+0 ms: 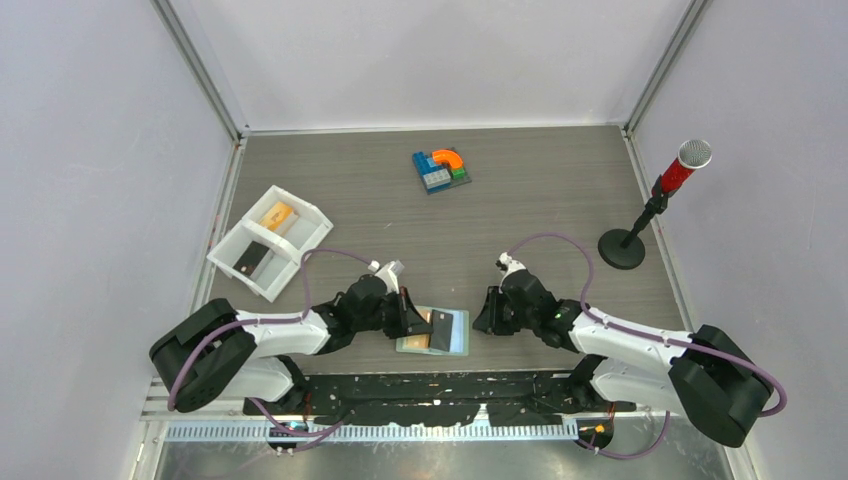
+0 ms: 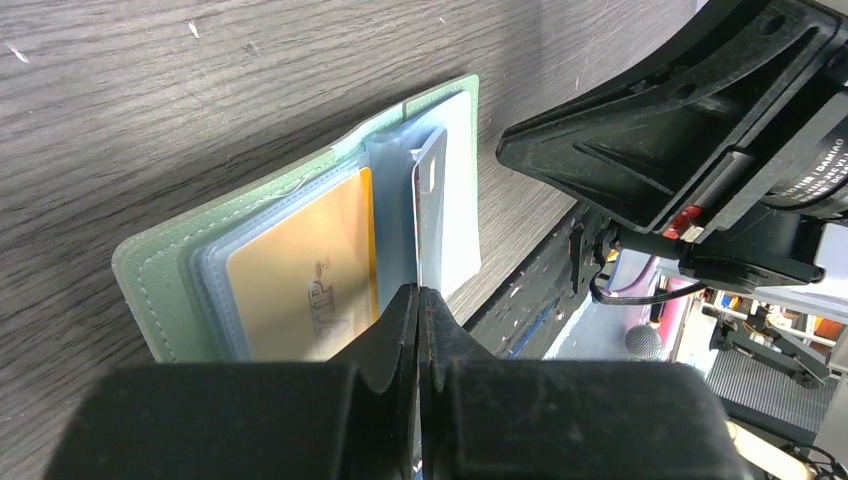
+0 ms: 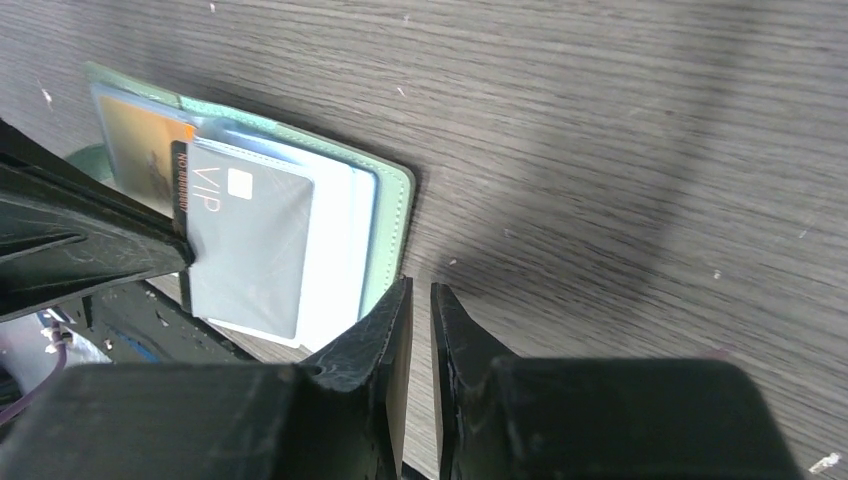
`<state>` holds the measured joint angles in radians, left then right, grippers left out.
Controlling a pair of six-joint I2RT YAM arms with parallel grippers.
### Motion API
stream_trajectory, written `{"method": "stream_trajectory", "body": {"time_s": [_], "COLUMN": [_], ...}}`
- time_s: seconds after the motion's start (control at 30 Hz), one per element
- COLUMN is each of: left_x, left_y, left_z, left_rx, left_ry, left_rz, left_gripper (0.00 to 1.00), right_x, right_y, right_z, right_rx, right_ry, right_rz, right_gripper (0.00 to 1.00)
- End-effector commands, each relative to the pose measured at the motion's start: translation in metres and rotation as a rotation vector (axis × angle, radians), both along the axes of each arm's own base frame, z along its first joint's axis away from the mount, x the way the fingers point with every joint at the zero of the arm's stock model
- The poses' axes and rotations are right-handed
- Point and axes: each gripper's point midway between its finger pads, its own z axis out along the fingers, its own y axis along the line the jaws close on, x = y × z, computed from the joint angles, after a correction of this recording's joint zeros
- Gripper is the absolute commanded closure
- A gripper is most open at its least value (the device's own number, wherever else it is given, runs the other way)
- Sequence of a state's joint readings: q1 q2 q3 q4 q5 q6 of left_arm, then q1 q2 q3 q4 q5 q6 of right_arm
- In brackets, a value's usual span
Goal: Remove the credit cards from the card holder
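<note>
The sage-green card holder (image 1: pixel 410 345) (image 2: pixel 150 275) (image 3: pixel 396 210) lies open on the table near the front edge. An orange credit card (image 2: pixel 300 280) (image 3: pixel 140 150) sits in a blue sleeve page. My left gripper (image 1: pixel 415 318) (image 2: pixel 418 292) is shut on a dark grey credit card (image 1: pixel 440 330) (image 2: pixel 428 200) (image 3: pixel 250 250) that stands partly out of a sleeve. My right gripper (image 1: pixel 483 318) (image 3: pixel 420 290) rests at the holder's right edge, its jaws a narrow gap apart with nothing between them.
A white two-compartment tray (image 1: pixel 300 250) at the left holds an orange card (image 1: pixel 277 215) and a dark card (image 1: pixel 250 260). A toy block cluster (image 1: pixel 441 168) sits at the back middle. A red microphone on a stand (image 1: pixel 622 248) is at the right.
</note>
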<state>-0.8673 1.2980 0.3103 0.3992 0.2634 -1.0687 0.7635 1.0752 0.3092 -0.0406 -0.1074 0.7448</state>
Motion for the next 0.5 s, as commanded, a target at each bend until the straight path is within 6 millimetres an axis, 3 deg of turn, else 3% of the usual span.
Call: {"method": "stream_trajectory", "body": {"time_s": [0.0,0.1,0.13,0.2,0.47], "left_x": [0.009,0.009,0.008,0.009,0.009], "left_y": [-0.007,-0.006,-0.005,-0.006,-0.006], "left_z": [0.018,0.019,0.02,0.021,0.021], "left_rx": [-0.035,-0.025,-0.02,-0.02,-0.031], "left_ry": [-0.038,-0.04,-0.043,-0.05,-0.054], "left_rz": [0.003,0.001,-0.003,-0.007,-0.007], "left_gripper": [1.0,0.88,0.88,1.0,1.0], "right_x": [0.014,0.014,0.014,0.015,0.008], "right_y": [0.016,0.02,0.021,0.022,0.03], "right_z": [0.03,0.033,0.034,0.036,0.042], "right_rx": [0.063,0.074,0.078,0.084,0.145], "right_ry": [-0.058,-0.055,-0.058,-0.06,-0.062], "right_rz": [0.018,0.033,0.035,0.037,0.056], "right_gripper": [0.8,0.79,0.79,0.79,0.79]}}
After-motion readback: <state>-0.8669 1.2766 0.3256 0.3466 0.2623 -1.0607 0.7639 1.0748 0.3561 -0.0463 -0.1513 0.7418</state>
